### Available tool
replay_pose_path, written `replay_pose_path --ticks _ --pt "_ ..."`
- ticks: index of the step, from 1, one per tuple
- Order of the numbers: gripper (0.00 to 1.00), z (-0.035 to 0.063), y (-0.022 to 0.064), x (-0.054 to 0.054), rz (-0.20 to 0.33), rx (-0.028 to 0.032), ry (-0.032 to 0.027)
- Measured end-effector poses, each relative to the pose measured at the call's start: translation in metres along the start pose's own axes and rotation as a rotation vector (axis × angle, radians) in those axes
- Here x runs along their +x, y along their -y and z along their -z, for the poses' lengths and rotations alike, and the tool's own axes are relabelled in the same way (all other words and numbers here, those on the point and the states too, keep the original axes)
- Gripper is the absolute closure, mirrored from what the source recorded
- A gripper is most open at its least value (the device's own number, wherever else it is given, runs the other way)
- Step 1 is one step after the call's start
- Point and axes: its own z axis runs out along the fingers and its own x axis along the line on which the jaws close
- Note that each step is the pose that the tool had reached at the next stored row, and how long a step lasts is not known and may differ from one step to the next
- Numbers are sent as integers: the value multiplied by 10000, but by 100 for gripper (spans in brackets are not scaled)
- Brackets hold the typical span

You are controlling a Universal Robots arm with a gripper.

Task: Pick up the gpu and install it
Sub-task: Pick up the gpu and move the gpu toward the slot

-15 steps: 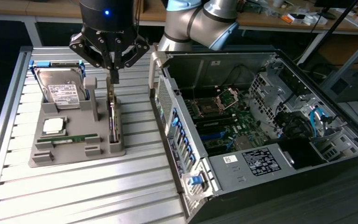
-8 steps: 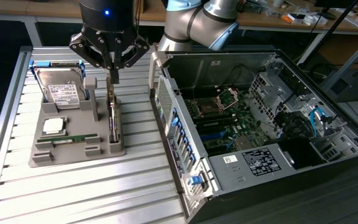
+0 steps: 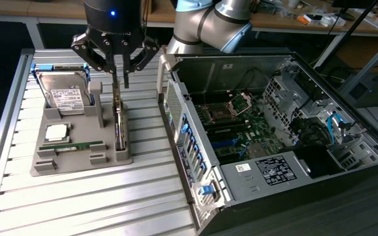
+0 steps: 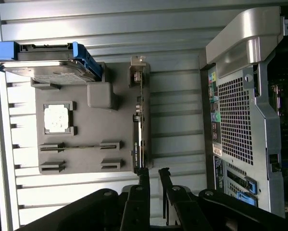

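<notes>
On the worktop [image 3: 77, 206], beside the computer case [image 3: 241, 66], a grey holder [image 3: 71, 162] carries the gpu [image 3: 119, 125] on edge; the gripper [image 3: 120, 84] hangs over it, jaws narrowly parted and empty. Pickup seems underway: jaws must straddle its top edge

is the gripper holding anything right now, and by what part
Nothing is held. The gripper has its fingers apart with an empty gap, over one end of the gpu, which sits on edge in the gray holder.
</notes>
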Motion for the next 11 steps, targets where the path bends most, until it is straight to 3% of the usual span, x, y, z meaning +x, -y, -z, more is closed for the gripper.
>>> replay_pose_path --ticks 2,3,4,11 --pt "71 0 0 0 0 0 0" --pt "64 0 0 0 0 0 0" --pt "52 0 0 0 0 0 0" --pt "52 0 0 0 0 0 0"
